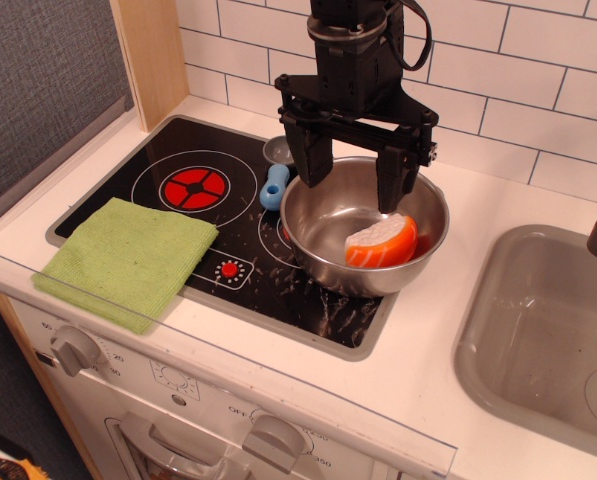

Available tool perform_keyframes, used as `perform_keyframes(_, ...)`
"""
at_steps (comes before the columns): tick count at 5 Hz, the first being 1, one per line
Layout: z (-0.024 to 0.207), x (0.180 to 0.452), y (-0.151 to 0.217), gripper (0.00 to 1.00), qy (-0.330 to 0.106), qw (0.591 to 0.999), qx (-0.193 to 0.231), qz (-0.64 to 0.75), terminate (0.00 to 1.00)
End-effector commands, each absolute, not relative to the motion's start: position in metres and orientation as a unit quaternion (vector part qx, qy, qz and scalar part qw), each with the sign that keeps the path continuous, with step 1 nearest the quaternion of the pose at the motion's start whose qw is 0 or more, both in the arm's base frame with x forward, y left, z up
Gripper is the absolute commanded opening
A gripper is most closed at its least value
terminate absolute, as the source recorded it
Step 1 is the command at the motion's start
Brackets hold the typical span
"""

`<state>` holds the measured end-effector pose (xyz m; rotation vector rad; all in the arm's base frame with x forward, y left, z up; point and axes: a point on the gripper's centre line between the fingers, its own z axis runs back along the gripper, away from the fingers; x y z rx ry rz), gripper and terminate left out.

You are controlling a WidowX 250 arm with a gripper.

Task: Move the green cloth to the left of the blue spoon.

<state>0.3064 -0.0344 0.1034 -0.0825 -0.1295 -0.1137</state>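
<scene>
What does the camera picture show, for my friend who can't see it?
A green cloth lies on a toy stove's front left corner. The robot's open hand hangs over a steel bowl holding a toy salmon sushi, beside a blue spoon.

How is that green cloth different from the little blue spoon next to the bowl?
The green cloth is lime green, soft and flat; the blue spoon has a light-blue handle and a grey scoop. The cloth is far wider than the spoon. The cloth lies at the stove's front left corner; the spoon sits further back, beside the steel bowl. Both rest on the black stovetop.

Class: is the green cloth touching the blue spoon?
Apart. The only view shows bare black hob between the green cloth and the blue spoon.
</scene>
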Motion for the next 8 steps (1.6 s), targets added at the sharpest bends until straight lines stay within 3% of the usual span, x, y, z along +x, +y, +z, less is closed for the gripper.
perform_keyframes(1, 0.103, 0.306, -0.034, 1.0, -0.065, 0.995, -0.041, -0.057, 0.0)
perform_keyframes(3, 0.111, 0.259, 0.047, 1.0, -0.077, 0.996, 0.002, -0.045, 0.0)
perform_keyframes(4, 0.094, 0.245, 0.088, 1.0, -0.082, 0.995, 0.04, -0.038, 0.0)
perform_keyframes(6, 0.056, 0.248, 0.123, 1.0, -0.065, 0.996, 0.061, 0.017, 0.0)
perform_keyframes(8, 0.027, 0.259, 0.132, 1.0, -0.02, 0.997, 0.065, 0.037, 0.0)
